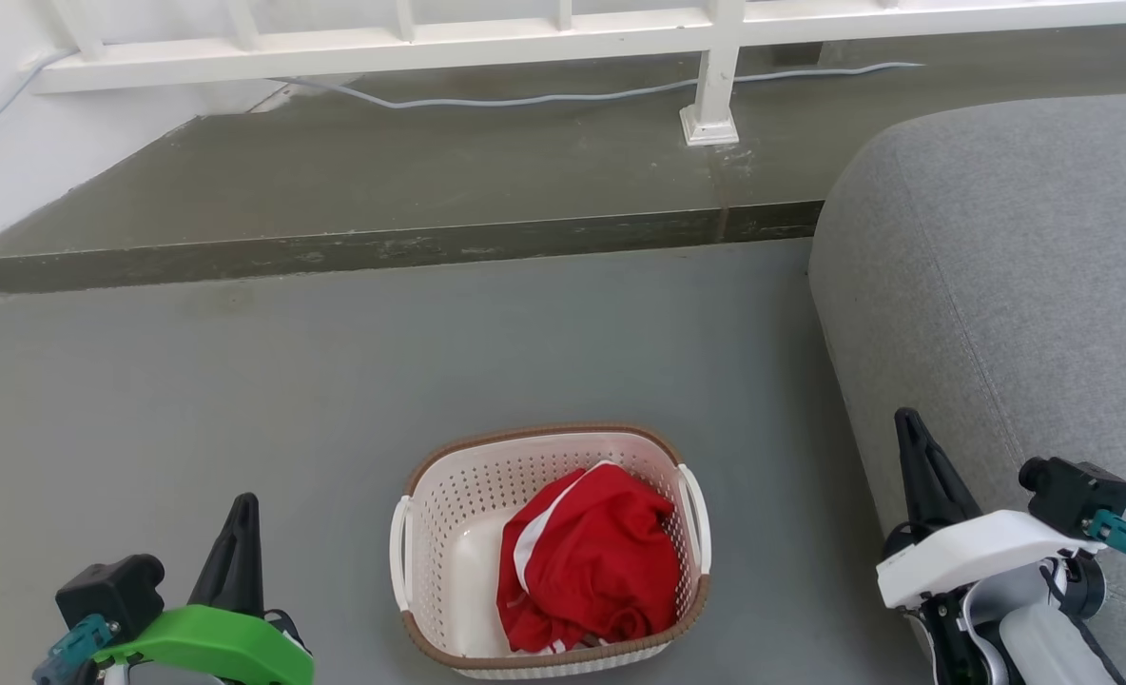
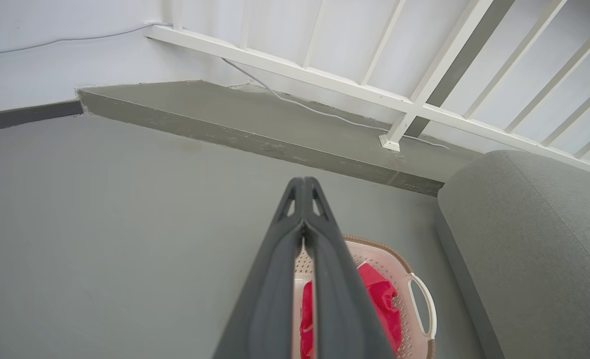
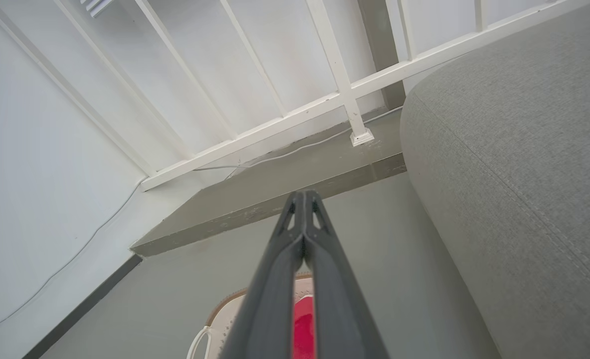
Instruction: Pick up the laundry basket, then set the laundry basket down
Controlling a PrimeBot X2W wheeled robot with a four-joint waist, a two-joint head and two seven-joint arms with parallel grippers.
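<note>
The laundry basket [image 1: 449,533], cream-white and perforated with a brown woven rim and white side handles, stands on the grey floor at the bottom centre of the head view. A red garment with white stripes [image 1: 592,561] lies inside it. My left gripper [image 1: 242,509] is at the lower left, well clear of the basket, fingers pressed together and empty. My right gripper [image 1: 908,423] is at the lower right beside the sofa, also shut and empty. Both wrist views look past shut fingers, with part of the basket [image 2: 419,294] in sight beyond them.
A grey fabric sofa [image 1: 1019,285] fills the right side, close to the basket and my right arm. A raised dark step [image 1: 382,190] with a white railing [image 1: 715,67] and a pale cable [image 1: 525,98] runs along the back. A white wall stands at the left.
</note>
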